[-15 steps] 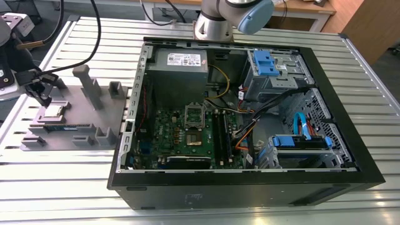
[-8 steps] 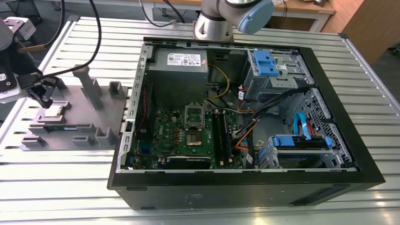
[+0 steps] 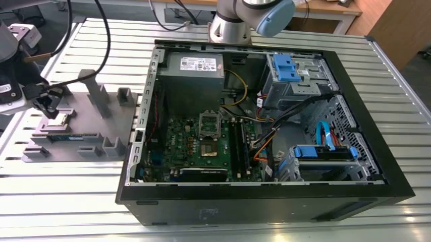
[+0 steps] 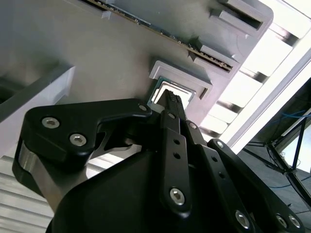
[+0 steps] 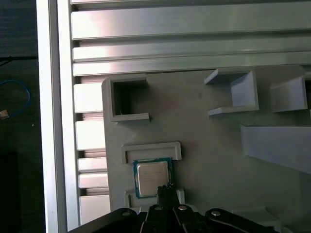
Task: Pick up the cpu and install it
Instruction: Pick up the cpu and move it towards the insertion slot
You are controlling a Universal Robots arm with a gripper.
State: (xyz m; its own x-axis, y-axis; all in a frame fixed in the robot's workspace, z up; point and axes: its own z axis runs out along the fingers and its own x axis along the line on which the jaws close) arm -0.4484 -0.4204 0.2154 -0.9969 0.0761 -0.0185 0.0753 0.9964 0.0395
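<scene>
Pick-up stage only, nothing lifted yet. Nearest: black metal end effector (image 5: 165, 188), tips pressed together and pinching nothing, poised at one edge of the small square silver-topped cpu (image 5: 152, 177). Lying flat in a pocket of the grey plastic fixture tray (image 3: 94, 116), by the slatted aluminium counter's (image 3: 67, 201) edge at the exterior view's left. Well apart, in the open black computer case (image 3: 269, 212): rectangular metal socket (image 3: 210, 123), not yet holding the cpu.

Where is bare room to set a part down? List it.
Free: the table nearer the camera than case and plate; the plate's flat between cpu and brackets. Crowded: inside the case; at the cpu, where the gripper hangs.
</scene>
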